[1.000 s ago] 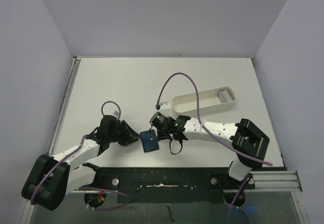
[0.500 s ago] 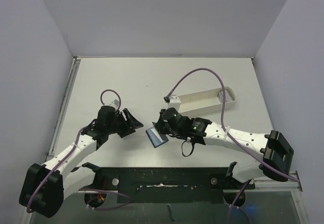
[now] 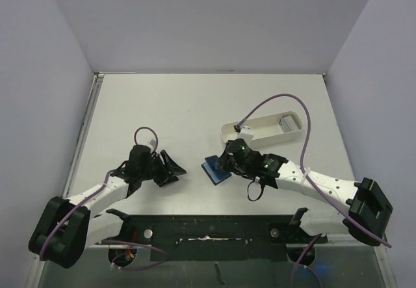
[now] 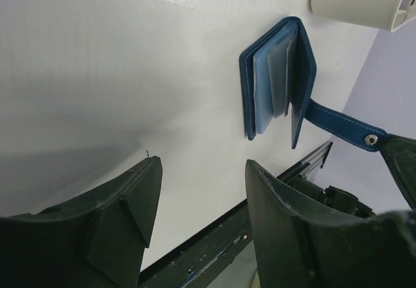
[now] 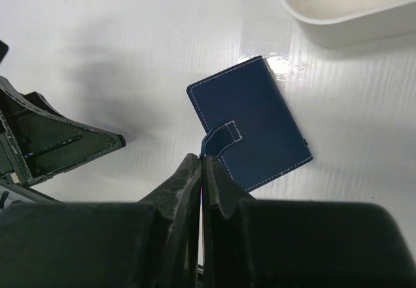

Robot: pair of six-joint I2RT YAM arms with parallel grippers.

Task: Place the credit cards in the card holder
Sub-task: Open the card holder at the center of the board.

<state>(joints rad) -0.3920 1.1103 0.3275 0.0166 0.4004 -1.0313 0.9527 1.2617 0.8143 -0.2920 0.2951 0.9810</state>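
Observation:
The card holder (image 3: 214, 170) is a navy-blue wallet that my right gripper (image 3: 223, 164) keeps shut on by the snap tab (image 5: 221, 136). In the left wrist view the card holder (image 4: 276, 80) hangs partly open, showing light blue slot leaves, with its strap (image 4: 341, 125) running right into the right gripper's fingers (image 4: 400, 158). In the right wrist view I see its stitched outer cover (image 5: 253, 125) just past my shut gripper (image 5: 202, 162). My left gripper (image 3: 174, 171) stands open and empty a short way left of the wallet, low over the table (image 4: 97, 73). The credit cards are out of view.
A long white oval tray (image 3: 257, 132) lies just behind and right of the wallet, with a small grey flat item (image 3: 284, 123) at its right end. The black mounting rail (image 3: 208, 226) runs along the near edge. Grey walls close in the table.
My left gripper opened wider and stayed about where it was. The right gripper, shut on the tab, carried the wallet right toward the tray.

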